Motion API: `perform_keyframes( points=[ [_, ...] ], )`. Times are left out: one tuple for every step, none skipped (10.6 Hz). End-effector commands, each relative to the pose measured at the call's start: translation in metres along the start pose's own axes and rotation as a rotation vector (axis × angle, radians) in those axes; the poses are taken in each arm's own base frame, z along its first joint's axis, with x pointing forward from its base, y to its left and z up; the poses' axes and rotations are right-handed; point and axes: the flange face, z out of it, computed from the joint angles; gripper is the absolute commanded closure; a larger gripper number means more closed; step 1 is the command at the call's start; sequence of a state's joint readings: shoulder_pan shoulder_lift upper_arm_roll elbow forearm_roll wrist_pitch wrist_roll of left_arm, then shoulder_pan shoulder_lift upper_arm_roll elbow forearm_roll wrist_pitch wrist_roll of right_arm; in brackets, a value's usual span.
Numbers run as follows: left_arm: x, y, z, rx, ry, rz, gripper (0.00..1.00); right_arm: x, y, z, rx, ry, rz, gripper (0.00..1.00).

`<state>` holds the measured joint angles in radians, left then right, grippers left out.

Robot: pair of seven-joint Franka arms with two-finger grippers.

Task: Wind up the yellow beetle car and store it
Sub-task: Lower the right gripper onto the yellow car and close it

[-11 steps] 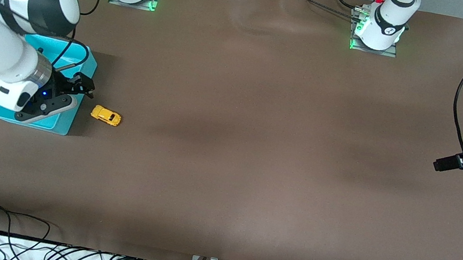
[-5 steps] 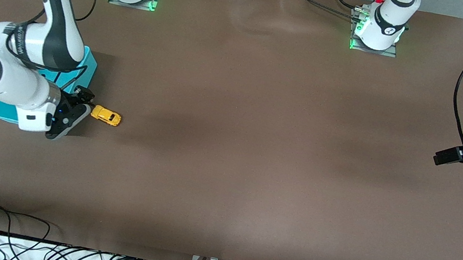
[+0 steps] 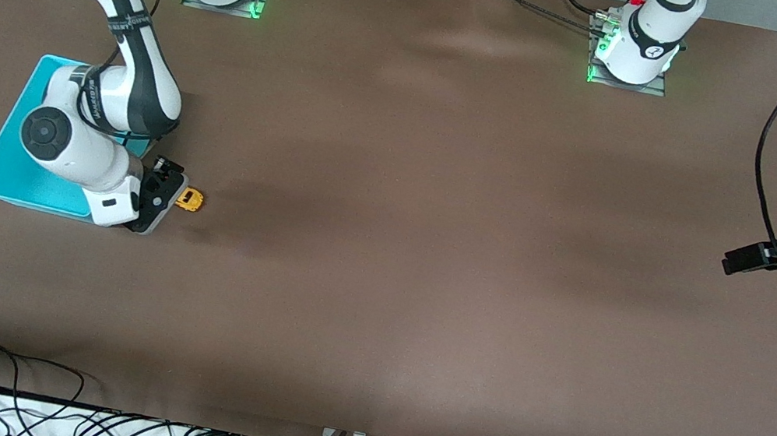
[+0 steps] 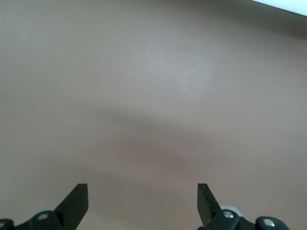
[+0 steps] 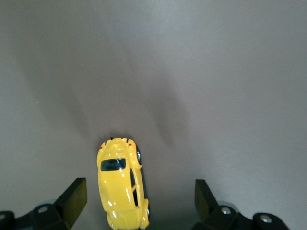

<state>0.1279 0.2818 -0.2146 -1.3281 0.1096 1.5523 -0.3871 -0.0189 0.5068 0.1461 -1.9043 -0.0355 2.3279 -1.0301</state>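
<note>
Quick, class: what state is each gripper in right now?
Left gripper: open, empty.
Right gripper: open over the yellow beetle car, not gripping it.

Two white arms with black joint bands and cables stand on green-lit bases, each gripper black.

The right gripper (image 5: 136,199), fingers spread wide, has swung off the flat turquoise plastic bin (image 3: 6,146) and come down over the small yellow beetle toy car (image 5: 121,184), which now sits between its fingertips.
</note>
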Motion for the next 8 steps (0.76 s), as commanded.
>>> perform_keyframes(
  points=[
    [-0.012, 0.003, -0.021, 0.033, 0.030, -0.012, 0.00, -0.012, -0.017, 0.010, 0.020, -0.012, -0.021, 0.00],
    [-0.012, 0.004, -0.021, 0.033, 0.030, -0.011, 0.00, -0.017, -0.028, 0.014, 0.034, -0.021, -0.022, 0.00],
    [-0.009, -0.003, -0.020, 0.031, 0.026, -0.020, 0.00, -0.018, -0.039, 0.019, 0.035, -0.020, -0.032, 0.00],
    [-0.009, -0.003, -0.019, 0.026, 0.023, -0.018, 0.00, -0.024, -0.045, 0.028, 0.021, -0.010, -0.030, 0.00],
    [-0.009, -0.003, -0.018, 0.024, 0.020, -0.016, 0.00, -0.028, -0.048, 0.037, -0.010, 0.010, -0.057, 0.00],
    [-0.010, -0.003, -0.018, 0.023, 0.020, -0.018, 0.00, -0.030, -0.050, 0.043, -0.028, 0.023, -0.082, 0.00],
    [-0.010, -0.003, -0.018, 0.023, 0.020, -0.018, 0.00, -0.030, -0.049, 0.043, -0.031, 0.024, -0.084, 0.02],
    [-0.009, -0.004, -0.017, 0.019, 0.017, -0.020, 0.00, -0.030, -0.050, 0.042, -0.034, 0.024, -0.111, 0.30]
  ],
)
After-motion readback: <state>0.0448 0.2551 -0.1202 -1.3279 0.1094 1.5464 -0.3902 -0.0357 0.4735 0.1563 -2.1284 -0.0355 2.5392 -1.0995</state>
